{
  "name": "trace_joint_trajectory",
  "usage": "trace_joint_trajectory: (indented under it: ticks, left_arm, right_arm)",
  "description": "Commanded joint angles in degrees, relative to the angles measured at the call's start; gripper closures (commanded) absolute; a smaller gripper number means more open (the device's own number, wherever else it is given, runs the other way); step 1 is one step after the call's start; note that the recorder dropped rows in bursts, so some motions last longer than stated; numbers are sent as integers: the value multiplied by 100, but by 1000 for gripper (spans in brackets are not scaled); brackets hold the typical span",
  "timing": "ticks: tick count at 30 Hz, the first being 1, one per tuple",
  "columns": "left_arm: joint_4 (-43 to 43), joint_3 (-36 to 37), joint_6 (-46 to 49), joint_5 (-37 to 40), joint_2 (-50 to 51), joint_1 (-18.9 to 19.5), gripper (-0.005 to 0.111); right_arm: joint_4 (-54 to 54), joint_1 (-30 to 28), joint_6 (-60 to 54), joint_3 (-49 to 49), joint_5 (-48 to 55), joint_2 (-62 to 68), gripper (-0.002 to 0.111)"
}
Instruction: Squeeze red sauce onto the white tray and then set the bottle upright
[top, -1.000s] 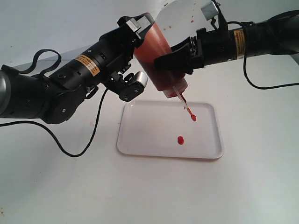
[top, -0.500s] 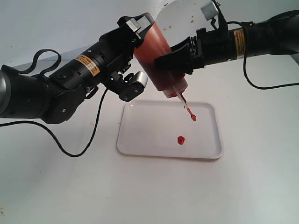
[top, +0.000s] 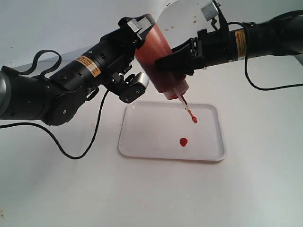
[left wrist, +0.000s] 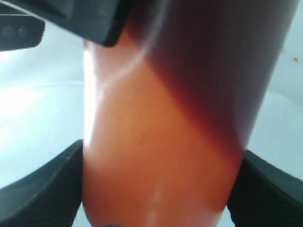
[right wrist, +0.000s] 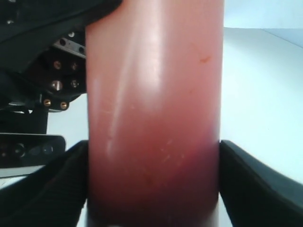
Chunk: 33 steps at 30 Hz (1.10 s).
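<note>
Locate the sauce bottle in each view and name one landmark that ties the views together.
Exterior view: the bottle sits upper centre, tilted nozzle-down over the white tray, clamped by both arms' jaws.
Left wrist view: the bottle fills the middle, between black jaws.
Right wrist view: the bottle fills the middle, between black jaws.
Shared landmark: the black jaws pressing the bottle's sides.

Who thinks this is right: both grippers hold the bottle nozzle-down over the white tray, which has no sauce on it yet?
Wrong in one respect: the exterior view shows a small blob of red sauce already on the white tray; the rest stands.
</note>
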Motion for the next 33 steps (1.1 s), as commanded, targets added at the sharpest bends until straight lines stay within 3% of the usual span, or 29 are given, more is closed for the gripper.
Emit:
trace_joint_trajectory:
  ticks: [1,3,7,9,22,28,33]
  left_arm:
    - [-177,-68,-130,-548,-97,-2,107]
    - [-175,-68,-130,-525,-97,-2,107]
    - [-191,-68,-130,-478,-97,-2,107]
    - [-312,-68,-130,-376,-84,-2,107]
    - [-920,-56,-164,-354,-63,-2,107]
    - [-1210,260,-877,-378,-63,-2,107]
    - [-1763,557,-1910,-828,-63,-2,107]
  right_arm:
    - [-106,-12,182,29,412,-10,81]
    - [-106,-12,193,29,387,-10,63]
    - [-106,-12,171,29,257,-10,16]
    - [-106,-12,159,29,170,-26,7]
    - [-106,-502,159,29,84,-633,5]
    - [-106,-942,159,29,109,-965,5]
    - [-106,-1320,159,29,99,-1045,5]
